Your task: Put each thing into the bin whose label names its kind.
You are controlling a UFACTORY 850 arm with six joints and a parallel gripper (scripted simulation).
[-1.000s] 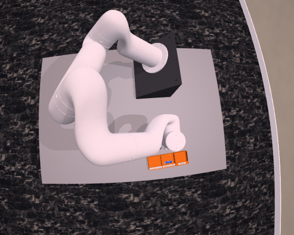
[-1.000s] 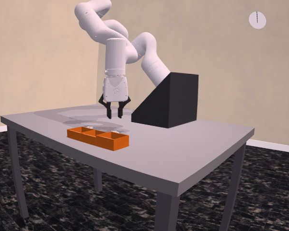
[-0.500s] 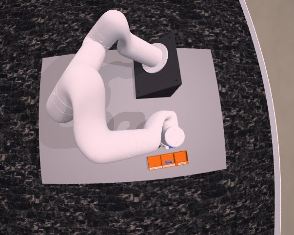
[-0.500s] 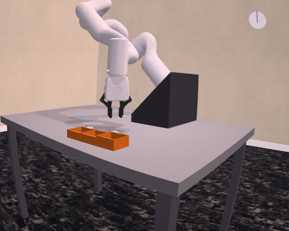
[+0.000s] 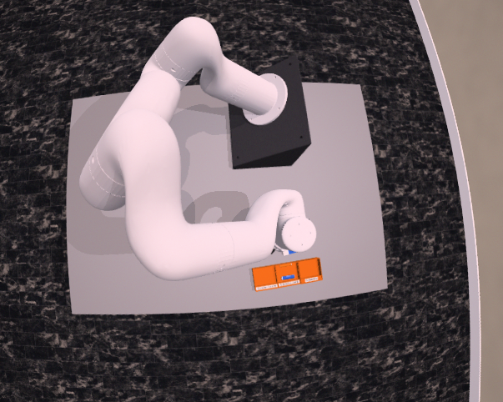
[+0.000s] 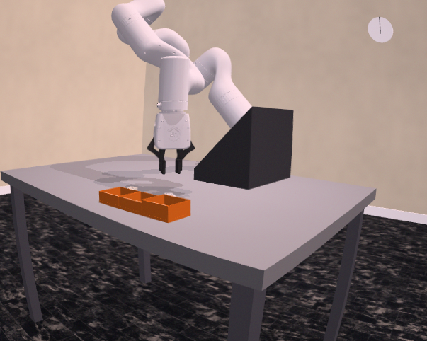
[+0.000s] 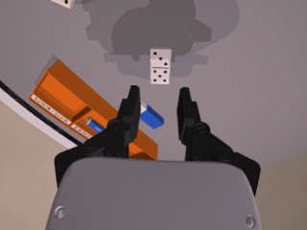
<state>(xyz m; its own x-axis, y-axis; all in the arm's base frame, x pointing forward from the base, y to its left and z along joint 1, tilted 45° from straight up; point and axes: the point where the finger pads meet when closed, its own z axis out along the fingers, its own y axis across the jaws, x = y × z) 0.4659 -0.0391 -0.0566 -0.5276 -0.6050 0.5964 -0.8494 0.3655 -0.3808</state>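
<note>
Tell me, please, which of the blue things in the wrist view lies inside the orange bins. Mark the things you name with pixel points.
The blue cylinder [image 5: 288, 277] [image 7: 95, 126], in the middle compartment; the blue-and-white block [image 7: 153, 117] lies outside.

Wrist cam: the tile at the top left [image 7: 63, 2] is cut off by the pic's top edge, so its full face can't be read, and the gripper's [image 6: 171, 171] [image 7: 159, 111] left-hand finger in that pic covers part of the orange bin row [image 5: 265, 276] [image 6: 155, 211] [image 7: 55, 77] plus one end of the blue battery [image 5: 288, 277] [image 7: 95, 126]. Top cam: bin labels too small to read, & the wrist hides the domino [image 7: 160, 66] w/ the gripper's fingers. Ext. cam: bin walls block the bin floors, and the arm [image 5: 152, 181] [image 6: 143, 32] runs off the top edge.
</note>
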